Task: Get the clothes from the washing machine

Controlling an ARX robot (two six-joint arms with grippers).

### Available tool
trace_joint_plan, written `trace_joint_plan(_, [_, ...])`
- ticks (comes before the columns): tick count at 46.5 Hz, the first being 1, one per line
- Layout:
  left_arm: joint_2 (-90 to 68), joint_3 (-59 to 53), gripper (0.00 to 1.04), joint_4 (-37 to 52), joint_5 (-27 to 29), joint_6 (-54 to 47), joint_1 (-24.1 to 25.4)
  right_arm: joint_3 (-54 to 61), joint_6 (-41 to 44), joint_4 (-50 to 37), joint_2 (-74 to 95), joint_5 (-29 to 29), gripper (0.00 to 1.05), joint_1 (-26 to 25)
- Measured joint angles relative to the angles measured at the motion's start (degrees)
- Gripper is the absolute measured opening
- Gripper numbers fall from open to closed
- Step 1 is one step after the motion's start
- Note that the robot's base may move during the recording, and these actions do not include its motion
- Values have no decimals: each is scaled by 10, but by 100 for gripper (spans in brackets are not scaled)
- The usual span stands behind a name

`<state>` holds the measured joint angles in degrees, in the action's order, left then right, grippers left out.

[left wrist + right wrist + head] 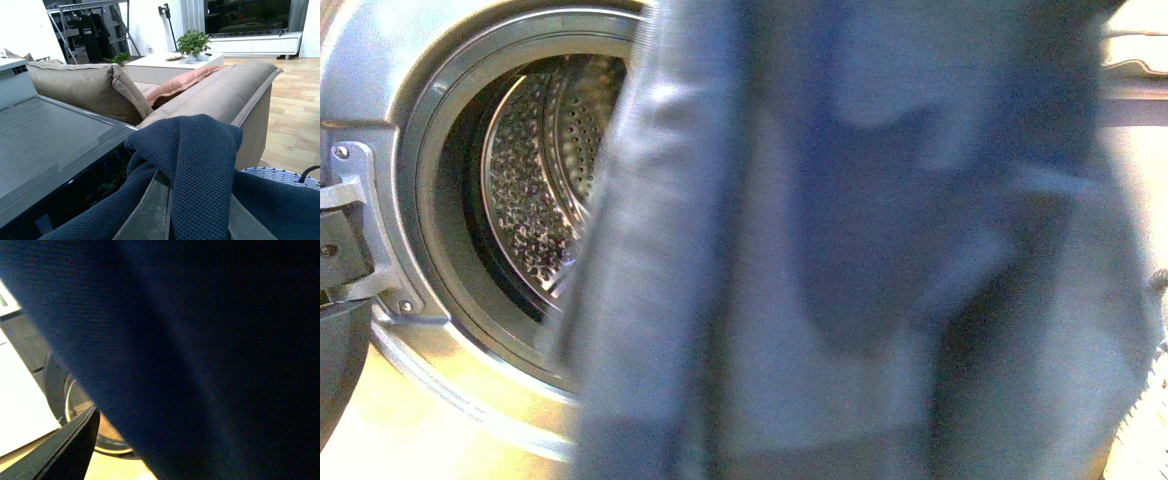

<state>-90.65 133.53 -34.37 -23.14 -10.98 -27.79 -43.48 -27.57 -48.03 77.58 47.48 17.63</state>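
Front view: a navy garment (840, 250) hangs close to the lens, covering the middle and right. At left the washing machine (380, 90) stands open, its perforated drum (535, 170) in sight. Left wrist view: my left gripper (195, 212) has the knit cloth bunched between its grey fingers (152, 207), seemingly clamped, above the machine's black panel (90, 185), with a woven basket (280, 175) near. Right wrist view: dark cloth fills nearly everything. Of my right gripper (70, 445) only one finger shows, so I cannot tell how its jaws stand.
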Motion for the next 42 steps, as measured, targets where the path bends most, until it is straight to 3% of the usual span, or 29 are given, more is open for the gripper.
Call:
trace_joint_plan(15, [0,0,10,0,0,0,0,-69,2,-38,90,-83,97,38])
trace_joint_plan(30, [0,0,10,0,1,0,0,-86,13,0,100,-157,55,53])
trace_joint_plan(42, [0,0,10,0,1,-1,0,-84,24,22,57,-186,19,11])
